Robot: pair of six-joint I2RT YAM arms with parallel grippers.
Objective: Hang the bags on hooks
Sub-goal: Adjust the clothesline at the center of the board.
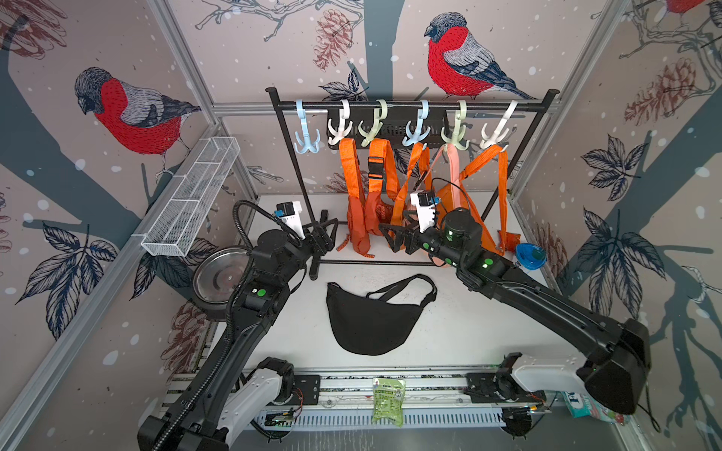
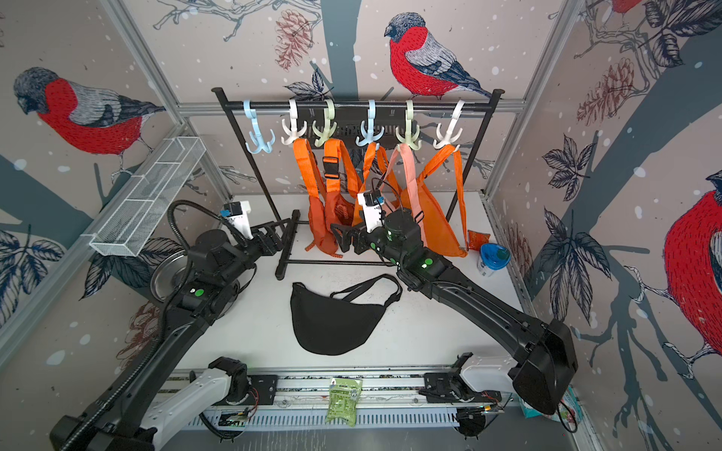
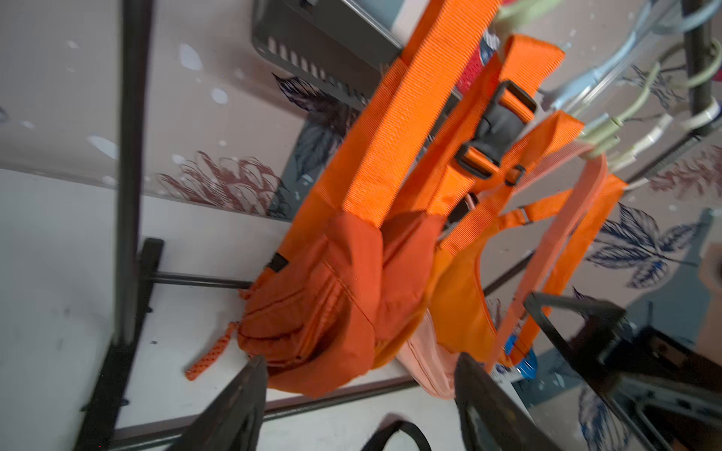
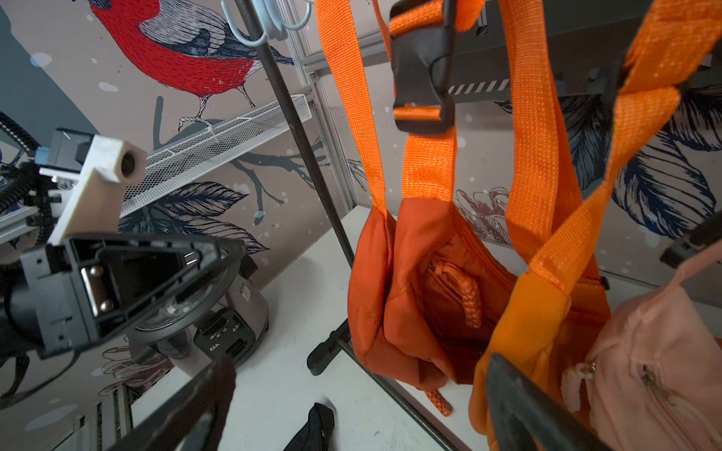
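The black bag (image 1: 371,318) (image 2: 332,320) lies flat on the white table in front of the rack, its strap (image 1: 406,287) looped toward the back. Nothing holds it. Several three-pronged hooks hang from the rack's bar; the light blue hook (image 1: 306,136) (image 2: 258,134) at the far left is bare. My left gripper (image 1: 326,230) (image 3: 361,390) hovers open by the rack's left foot, and the bag's strap (image 3: 394,433) shows just below its fingers. My right gripper (image 1: 394,234) (image 4: 359,390) is open in front of the hanging orange bags, with the black bag's tip (image 4: 312,429) beneath it.
The black rack (image 1: 410,105) carries orange bags (image 1: 363,218) and a pink one (image 1: 453,164) on its other hooks. A white wire basket (image 1: 191,195) is on the left wall, a rice cooker (image 1: 220,277) below it. A blue cup (image 1: 529,255) stands right; a green packet (image 1: 388,400) lies at the front.
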